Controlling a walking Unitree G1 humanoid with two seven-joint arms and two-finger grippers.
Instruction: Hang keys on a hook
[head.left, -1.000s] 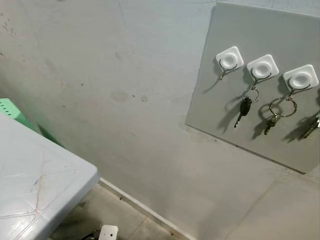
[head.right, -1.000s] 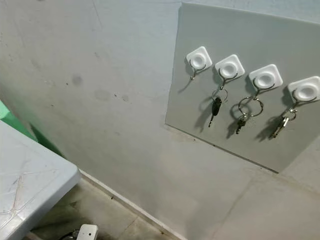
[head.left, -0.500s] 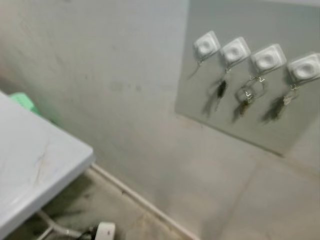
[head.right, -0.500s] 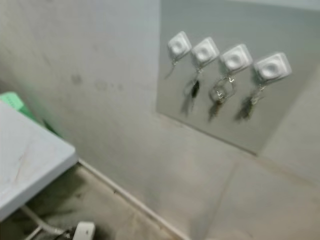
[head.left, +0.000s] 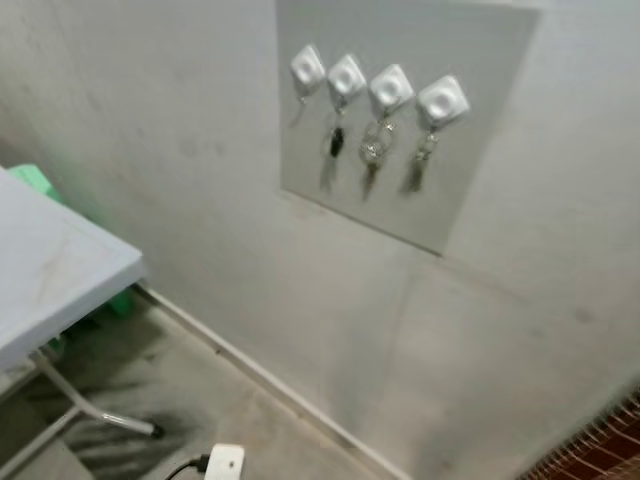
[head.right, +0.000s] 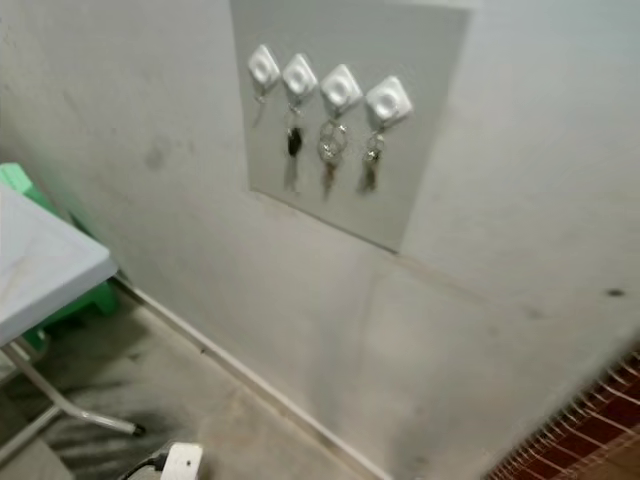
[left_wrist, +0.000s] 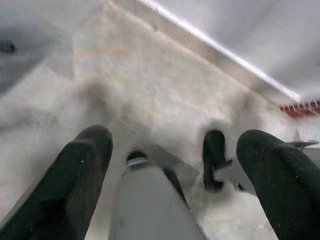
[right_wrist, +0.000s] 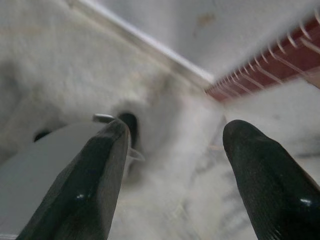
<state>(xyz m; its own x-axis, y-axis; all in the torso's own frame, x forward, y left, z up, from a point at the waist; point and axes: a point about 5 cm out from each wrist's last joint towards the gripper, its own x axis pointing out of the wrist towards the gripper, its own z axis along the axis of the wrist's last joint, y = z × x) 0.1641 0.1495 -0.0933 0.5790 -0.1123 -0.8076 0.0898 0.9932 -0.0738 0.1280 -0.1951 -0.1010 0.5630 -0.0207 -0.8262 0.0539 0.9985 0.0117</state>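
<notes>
A grey panel (head.left: 470, 170) on the wall carries a row of white hooks. The leftmost hook (head.left: 307, 68) is bare. A black-headed key (head.left: 337, 140) hangs from the second hook, a ring of keys (head.left: 373, 152) from the third, and another bunch of keys (head.left: 425, 150) from the fourth hook (head.left: 443, 100). My left gripper (left_wrist: 175, 137) hangs low over the floor, open, with nothing between its fingers. My right gripper (right_wrist: 177, 130) is also open and empty above the floor.
A grey table (head.left: 50, 270) with a metal leg (head.left: 90, 415) stands at the left, with a green stool (head.left: 40, 185) behind it. A white block (head.left: 224, 462) at the bottom of the picture is part of my own body. Red brick-like flooring (head.left: 600, 450) begins at the lower right.
The whole picture has shifted: the panel now looks smaller, farther off and more to the left, so the camera has moved. The keys hang as before.
</notes>
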